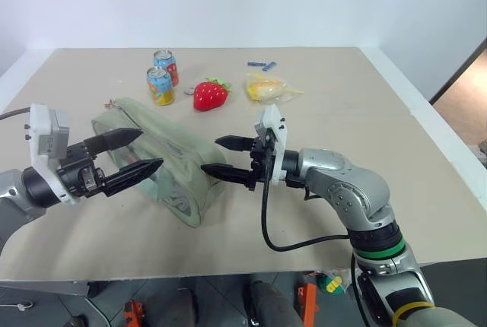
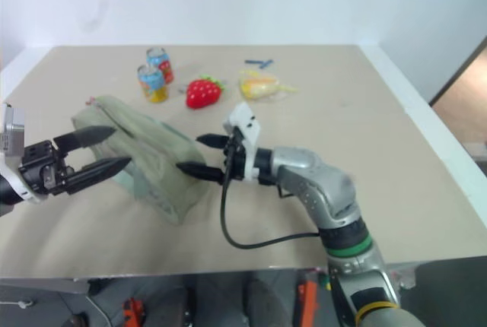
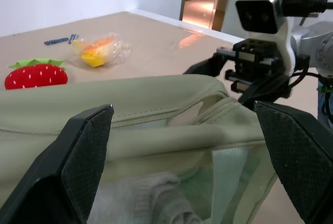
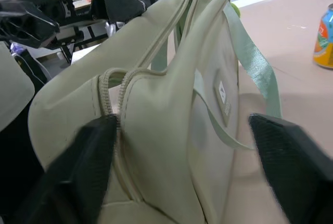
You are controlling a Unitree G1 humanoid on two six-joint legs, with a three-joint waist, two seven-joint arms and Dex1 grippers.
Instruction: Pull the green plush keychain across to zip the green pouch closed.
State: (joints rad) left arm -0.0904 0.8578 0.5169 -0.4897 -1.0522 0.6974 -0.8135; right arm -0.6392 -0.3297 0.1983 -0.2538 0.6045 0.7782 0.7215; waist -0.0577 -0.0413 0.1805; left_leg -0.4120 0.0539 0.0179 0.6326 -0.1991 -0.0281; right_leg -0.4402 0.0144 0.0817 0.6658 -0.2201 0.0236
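The green pouch (image 1: 169, 166) lies on the table, its zipper running along the top and standing open at the end near my right gripper. At the pouch's far end, by the zipper pull, a bit of the green plush keychain (image 4: 234, 9) peeks out. My right gripper (image 1: 209, 155) points left, its fingers apart on either side of the pouch's near end. My left gripper (image 1: 151, 150) is open, its fingers straddling the pouch's side near the middle. In the left wrist view the right gripper (image 3: 244, 78) faces me from just past the pouch.
Behind the pouch stand two drink cans (image 1: 161, 84), a red strawberry toy (image 1: 210, 95), a yellow plastic packet (image 1: 266, 87) and some small blue bits (image 1: 261, 64). The table's right edge (image 1: 426, 125) runs past my right arm.
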